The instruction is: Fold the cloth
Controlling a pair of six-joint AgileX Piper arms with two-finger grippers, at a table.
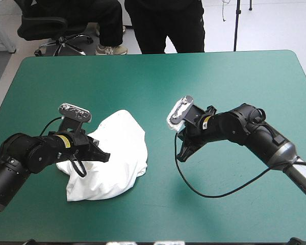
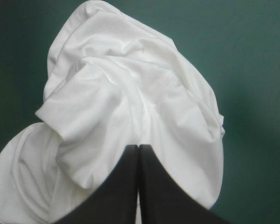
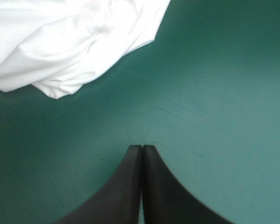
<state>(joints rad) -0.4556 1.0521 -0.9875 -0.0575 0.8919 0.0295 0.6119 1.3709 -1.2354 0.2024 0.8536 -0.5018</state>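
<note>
There is one crumpled white short-sleeved T-shirt (image 1: 121, 153). There are two grippers with black curved fingers: the left gripper (image 1: 106, 155) and the right gripper (image 1: 180, 157). One table with a teal-green cover (image 1: 194, 81).

- The T-shirt (image 1: 120, 163) is white all over. It has soft grey shadows in its folds and creases.
- The counter (image 1: 219, 81) is teal-green, one plain colour from edge to edge.
- In the right wrist view, the teal-green has a few thin, pale scratch lines on it.
- The left gripper (image 1: 104, 154) has black fingers (image 2: 121, 186). They look very dark against the white T-shirt.
- The right gripper (image 1: 179, 157) has black fingers (image 3: 163, 186) too, dark against the teal-green.
</note>
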